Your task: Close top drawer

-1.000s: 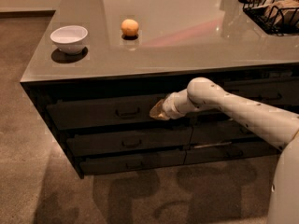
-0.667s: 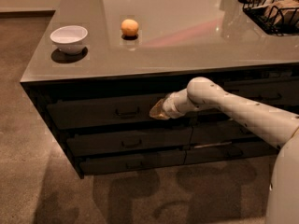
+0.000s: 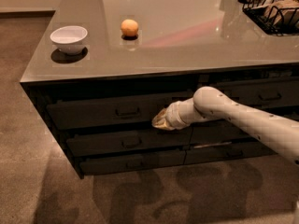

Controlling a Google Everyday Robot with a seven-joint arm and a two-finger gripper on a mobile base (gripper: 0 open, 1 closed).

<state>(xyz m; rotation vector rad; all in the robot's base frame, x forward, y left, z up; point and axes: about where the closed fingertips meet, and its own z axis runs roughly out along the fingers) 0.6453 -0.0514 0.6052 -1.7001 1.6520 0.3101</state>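
Where the gripper (image 3: pixel 161 120) seems to touch the top drawer (image 3: pixel 84 114), its grip cannot be told.

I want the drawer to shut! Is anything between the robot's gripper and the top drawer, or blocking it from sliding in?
Nothing visible does. The gripper is right at the top drawer front, beside its handle. The bowl and the orange sit up on the counter, out of the way.
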